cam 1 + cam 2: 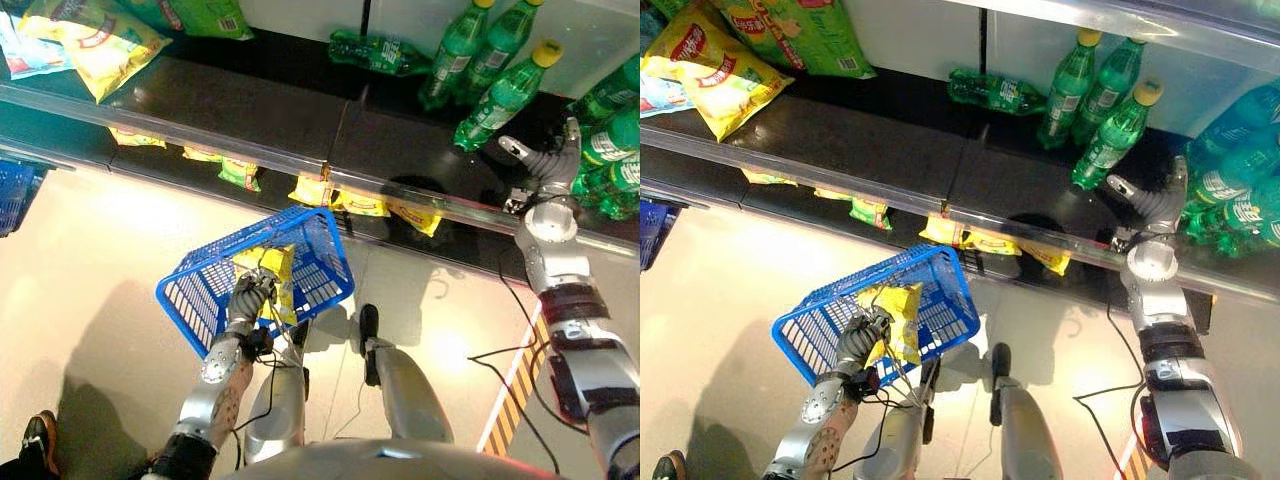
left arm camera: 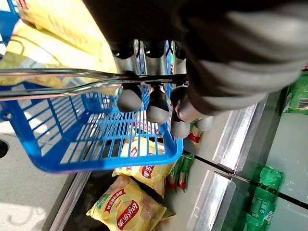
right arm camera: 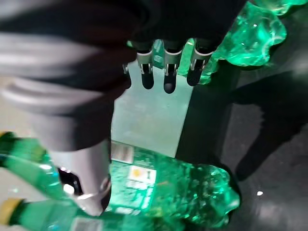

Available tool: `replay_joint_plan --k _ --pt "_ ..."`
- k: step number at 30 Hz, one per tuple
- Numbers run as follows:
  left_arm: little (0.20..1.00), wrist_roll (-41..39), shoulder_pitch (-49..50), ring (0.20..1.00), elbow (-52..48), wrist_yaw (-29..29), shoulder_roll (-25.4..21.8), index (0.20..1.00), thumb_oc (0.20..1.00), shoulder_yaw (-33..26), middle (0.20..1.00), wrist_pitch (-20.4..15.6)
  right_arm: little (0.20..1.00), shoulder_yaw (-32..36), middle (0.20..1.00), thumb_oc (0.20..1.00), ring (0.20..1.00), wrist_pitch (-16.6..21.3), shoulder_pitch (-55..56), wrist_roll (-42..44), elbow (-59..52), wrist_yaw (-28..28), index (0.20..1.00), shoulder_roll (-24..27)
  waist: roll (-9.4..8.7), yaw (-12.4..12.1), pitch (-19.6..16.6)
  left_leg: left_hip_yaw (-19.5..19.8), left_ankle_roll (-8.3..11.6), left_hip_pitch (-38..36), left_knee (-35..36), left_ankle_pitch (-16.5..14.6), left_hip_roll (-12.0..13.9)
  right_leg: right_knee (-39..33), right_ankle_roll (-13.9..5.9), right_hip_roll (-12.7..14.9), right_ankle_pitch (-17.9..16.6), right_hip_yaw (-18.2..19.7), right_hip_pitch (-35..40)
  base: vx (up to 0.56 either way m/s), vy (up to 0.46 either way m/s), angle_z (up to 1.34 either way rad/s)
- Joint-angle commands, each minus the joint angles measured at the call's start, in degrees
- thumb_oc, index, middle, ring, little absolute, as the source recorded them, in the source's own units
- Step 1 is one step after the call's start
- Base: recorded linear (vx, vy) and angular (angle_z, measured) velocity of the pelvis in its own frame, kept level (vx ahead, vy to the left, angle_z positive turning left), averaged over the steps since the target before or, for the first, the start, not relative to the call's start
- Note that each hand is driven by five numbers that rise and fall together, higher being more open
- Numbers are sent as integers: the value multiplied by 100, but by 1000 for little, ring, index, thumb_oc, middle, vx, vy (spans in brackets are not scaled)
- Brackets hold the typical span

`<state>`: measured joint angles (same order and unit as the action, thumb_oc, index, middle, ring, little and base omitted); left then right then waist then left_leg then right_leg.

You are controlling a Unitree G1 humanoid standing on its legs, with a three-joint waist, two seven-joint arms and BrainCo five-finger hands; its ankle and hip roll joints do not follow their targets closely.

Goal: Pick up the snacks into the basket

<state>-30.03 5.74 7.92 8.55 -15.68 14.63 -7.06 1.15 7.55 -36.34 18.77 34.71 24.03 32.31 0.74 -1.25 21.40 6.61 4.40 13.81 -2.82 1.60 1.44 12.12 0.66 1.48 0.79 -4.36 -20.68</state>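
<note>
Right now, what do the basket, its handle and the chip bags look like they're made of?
The basket looks like glossy blue moulded plastic: an even open grid of slats. Its handle seems to be thin shiny metal wire, held by the left hand. The chip bags look like crinkled printed film, probably plastic, glinting under the light.

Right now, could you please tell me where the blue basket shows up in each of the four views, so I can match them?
Left eye view: blue basket low centre, hanging from the left robot hand.
Right eye view: low, left of centre.
Left wrist view: left half, its wire handle under curled fingers.
Right wrist view: not in it; green bottles there.
Shared landmark: the yellow snack bag inside the basket.
</note>
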Motion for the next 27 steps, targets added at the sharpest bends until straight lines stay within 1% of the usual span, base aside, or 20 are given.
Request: replay_joint_plan --k 1,3,5,6,13,22,27 --pt "200 248 -54 200 -1073 -43 -293 200 200 117 200 -691 1000 -226 1000 1000 1000 222 -505 256 211 98 1000 483 -260 -168 -207 -49 -170 159 -117 -75 -287 -498 -831 333 -141 105 101 -28 36 3" --pt "200 233 -78 200 -1099 -23 -329 200 200 136 200 -715 1000 -303 1000 1000 1000 186 -815 438 656 80 1000 586 -274 -205 -157 -38 -163 202 -134 -75 -299 -497 -838 337 -168 109 54 0 0 0" --pt "200 233 -85 200 -1099 -23 -322 200 200 129 200 -715 1000 -320 1000 1000 1000 199 -848 451 688 70 1000 595 -271 -199 -152 -40 -163 208 -138 -75 -299 -496 -838 337 -169 111 49 -8 5 4" --pt "200 206 -103 200 -1151 -16 -348 200 200 150 200 -715 1000 -397 1000 1000 1000 168 -1091 562 1006 48 1000 681 -277 -232 -115 -44 -154 239 -151 -78 -309 -500 -843 339 -185 111 28 -20 17 9" --pt "200 140 -158 200 -1228 -1 -378 200 200 247 200 -733 1000 -751 1000 1000 1000 82 -1974 918 1840 -87 1000 951 -272 -308 32 -52 -129 321 -159 -62 -328 -490 -857 346 -230 82 -76 -9 8 4" --pt "200 144 -344 200 -1255 46 -360 200 200 380 200 -736 1000 -1099 1000 1000 1000 39 -2616 1078 2330 -193 1000 1197 -242 -322 144 -30 -104 392 -127 -22 -332 -476 -873 375 -245 43 -155 -3 3 2" --pt "200 112 -482 200 -1290 59 -384 200 200 475 200 -756 1000 -1136 1000 1000 1000 33 -2944 1260 2714 -214 1000 1275 -199 -365 182 16 -99 475 -137 -18 -367 -475 -878 400 -243 8 -199 0 -2 1"
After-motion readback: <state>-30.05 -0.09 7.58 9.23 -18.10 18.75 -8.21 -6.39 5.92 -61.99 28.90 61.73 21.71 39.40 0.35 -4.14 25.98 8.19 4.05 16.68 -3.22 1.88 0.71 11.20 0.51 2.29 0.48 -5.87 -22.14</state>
